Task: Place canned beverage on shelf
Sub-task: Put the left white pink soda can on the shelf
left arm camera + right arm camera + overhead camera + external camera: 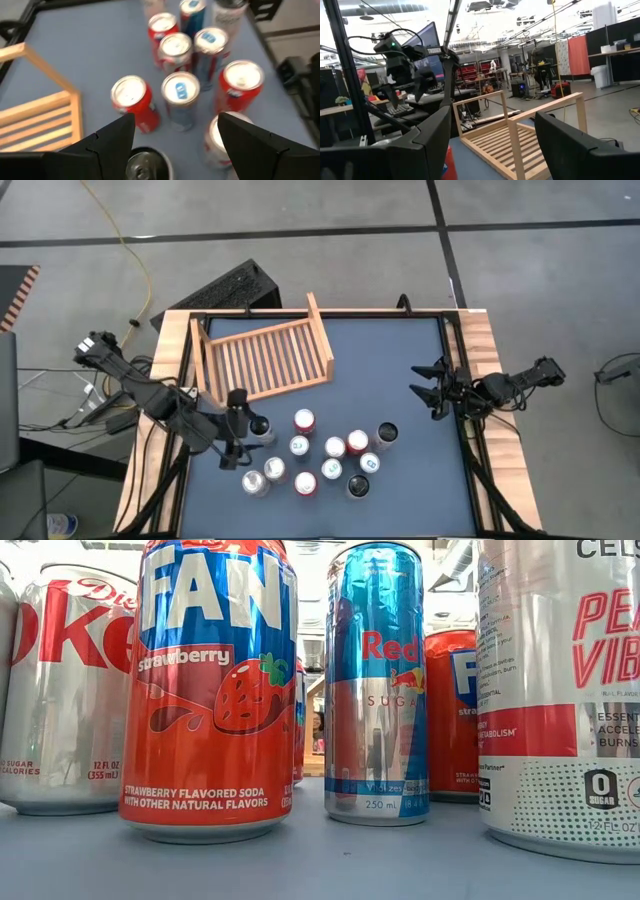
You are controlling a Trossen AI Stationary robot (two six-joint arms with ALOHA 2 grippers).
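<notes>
While hovering with fingers spread over a dark-topped aluminium can beside the light-wood slatted shelf, the left gripper is facing rigid, slippery, likely heavy metal, best pinched mid-wall

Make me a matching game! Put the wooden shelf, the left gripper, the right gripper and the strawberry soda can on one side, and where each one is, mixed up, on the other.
Things:
1. shelf
2. left gripper
3. right gripper
4. strawberry soda can

Places:
A. at the table's right edge, open, away from the cans
B. close in the low view
C. empty, at the table's far left
D. open, beside a dark-topped can

Pairs: 1-C, 2-D, 3-A, 4-B
</notes>
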